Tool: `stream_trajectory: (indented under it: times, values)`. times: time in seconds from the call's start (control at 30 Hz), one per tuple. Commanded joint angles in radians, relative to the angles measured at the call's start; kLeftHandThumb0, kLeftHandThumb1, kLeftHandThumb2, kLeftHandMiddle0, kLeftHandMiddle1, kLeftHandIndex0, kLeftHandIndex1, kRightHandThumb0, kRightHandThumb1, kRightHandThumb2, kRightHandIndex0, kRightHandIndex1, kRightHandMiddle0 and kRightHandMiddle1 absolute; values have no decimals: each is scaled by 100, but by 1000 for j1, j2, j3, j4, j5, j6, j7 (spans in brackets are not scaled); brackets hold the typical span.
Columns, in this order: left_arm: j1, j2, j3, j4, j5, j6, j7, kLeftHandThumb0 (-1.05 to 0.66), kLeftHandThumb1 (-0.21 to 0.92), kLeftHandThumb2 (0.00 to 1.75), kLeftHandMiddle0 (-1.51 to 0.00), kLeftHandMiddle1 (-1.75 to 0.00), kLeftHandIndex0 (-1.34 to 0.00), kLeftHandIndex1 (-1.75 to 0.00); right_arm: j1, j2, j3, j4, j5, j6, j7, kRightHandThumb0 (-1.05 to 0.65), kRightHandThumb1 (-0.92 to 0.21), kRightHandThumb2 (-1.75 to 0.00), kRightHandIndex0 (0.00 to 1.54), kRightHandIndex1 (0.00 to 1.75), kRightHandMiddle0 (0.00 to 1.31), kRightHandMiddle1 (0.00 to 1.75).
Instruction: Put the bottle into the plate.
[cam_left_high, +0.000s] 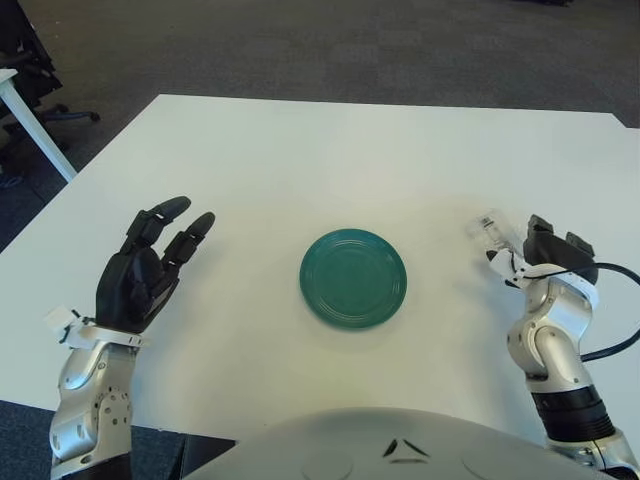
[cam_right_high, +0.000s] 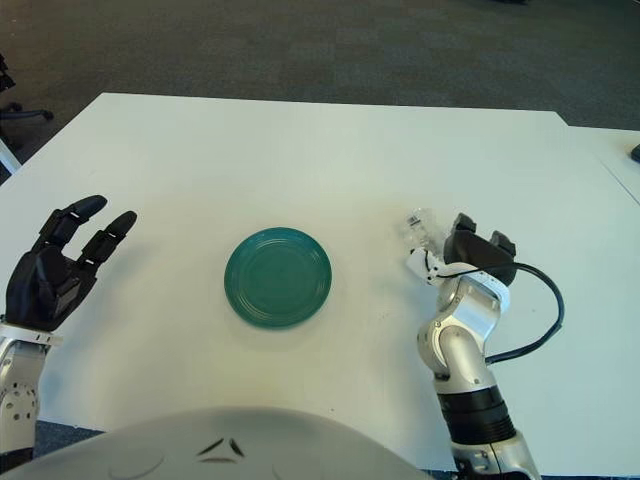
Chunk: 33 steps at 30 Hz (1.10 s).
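Right hand at the clear bottle, right of the green plate.

The robot's black three-fingered right hand (cam_left_high: 552, 256) sits on the white table's (cam_left_high: 330, 150) right side, directly behind a small clear plastic bottle (cam_left_high: 489, 228); its fingers face away from the camera, so whether they are closed on the bottle or merely next to it cannot be told. The bottle shows just beyond the hand, lying tilted, well apart from the round dark-green plate (cam_left_high: 353, 277) at the table's centre. A black cable (cam_left_high: 610, 345) loops out from the right wrist. The black left hand (cam_left_high: 145, 268) shows left of the plate, palm up, fingers spread and holding nothing.
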<state>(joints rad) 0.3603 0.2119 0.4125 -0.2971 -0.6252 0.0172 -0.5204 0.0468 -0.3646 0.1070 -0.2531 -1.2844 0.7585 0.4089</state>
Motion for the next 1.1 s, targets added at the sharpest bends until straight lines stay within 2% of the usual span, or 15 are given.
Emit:
stream_trajectory:
  times: [0.0, 0.43, 1.07]
  values:
    - [12, 5, 8, -25, -17, 10, 9, -61, 92, 48, -41, -29, -9, -110, -14, -18, -1, 33, -1, 1, 21, -105, -92, -82, 0, 0, 0, 0]
    - [49, 10, 18, -75, -40, 26, 16, -61, 92, 48, -41, -29, -9, -110, -10, -70, 12, 118, -5, -2, 44, -105, -92, -83, 0, 0, 0, 0]
    - [86, 8, 25, -133, -57, 46, 28, -61, 92, 48, -41, -29, -9, -110, 5, -148, 41, 143, 2, -33, 52, -105, -92, -83, 3, 2, 2, 1]
